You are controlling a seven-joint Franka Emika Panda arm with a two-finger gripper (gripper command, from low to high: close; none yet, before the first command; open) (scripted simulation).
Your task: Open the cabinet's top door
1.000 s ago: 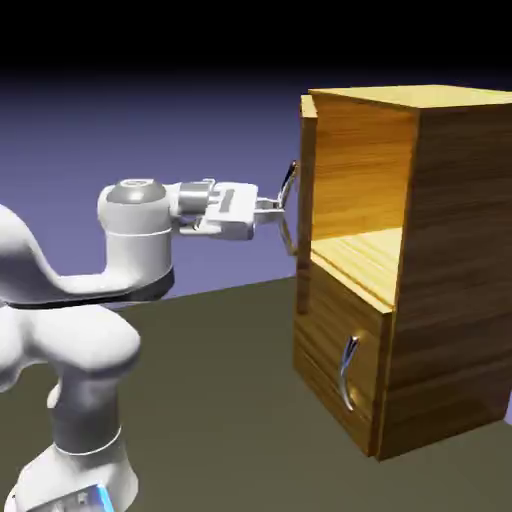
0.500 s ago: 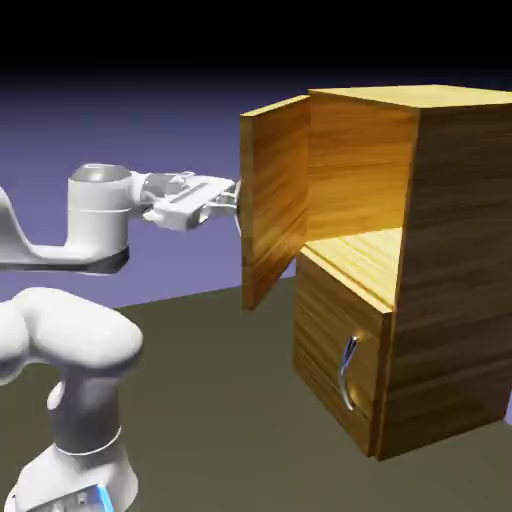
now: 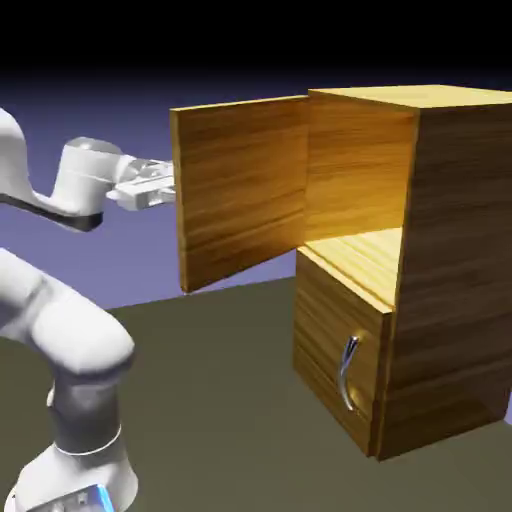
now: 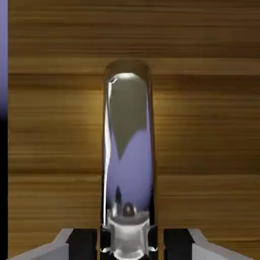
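Now, pincer [image 4: 127,242] clamped on curved, mirror-smooth handle [image 4: 128,152] of grained top door [image 3: 240,190].

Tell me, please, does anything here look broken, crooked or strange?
Nothing stands out. The top door stands swung wide open from the cabinet, straight on its hinge side, with no visible damage. The pincer is shut on the door's silver handle. The lower panel is closed.

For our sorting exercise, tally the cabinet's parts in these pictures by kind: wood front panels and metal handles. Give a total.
Wood front panels: 2, the open top door and the lower panel.
Metal handles: 2, the top handle and the lower handle.
Total: 4
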